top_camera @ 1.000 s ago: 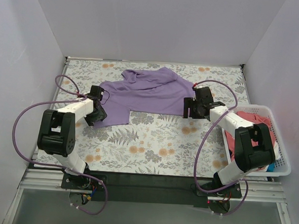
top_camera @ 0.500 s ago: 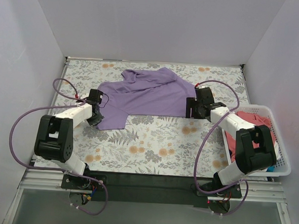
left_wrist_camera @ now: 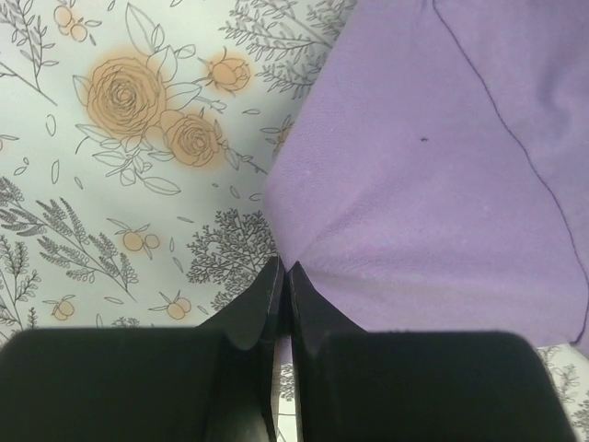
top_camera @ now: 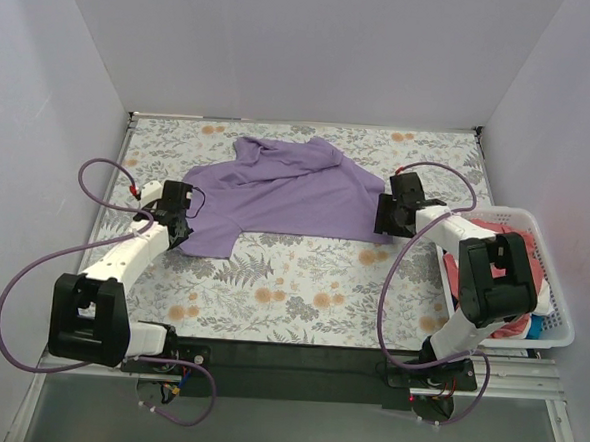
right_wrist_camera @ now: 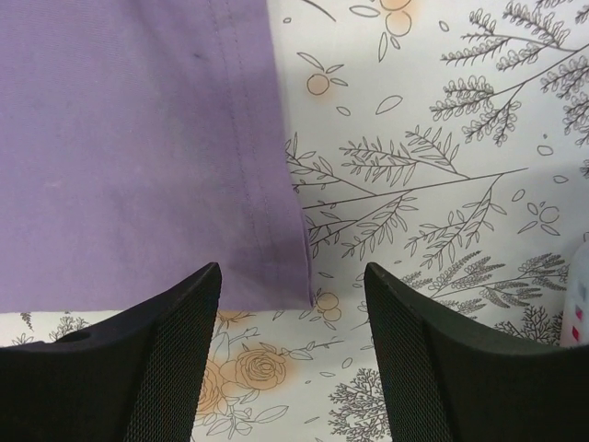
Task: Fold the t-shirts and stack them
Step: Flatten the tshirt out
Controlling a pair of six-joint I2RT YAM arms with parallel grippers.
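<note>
Two claws at the lavender t-shirt (top_camera: 287,185), spread across the table (top_camera: 301,282): left claw (left_wrist_camera: 282,269) pinched shut on its edge, right claw (right_wrist_camera: 291,274) wide open astride the hem corner, holding nothing. Best to close low on that corner, then lift both evenly.

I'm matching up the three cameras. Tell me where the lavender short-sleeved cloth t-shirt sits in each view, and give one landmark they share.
Top external: the lavender short-sleeved cloth t-shirt lies spread across the upper middle of the picture.
Left wrist: it fills the right side, its edge pinched by the shut left fingers.
Right wrist: it is at upper left, its corner ending between the open right fingers.
Shared landmark: the floral-printed table cover.
</note>
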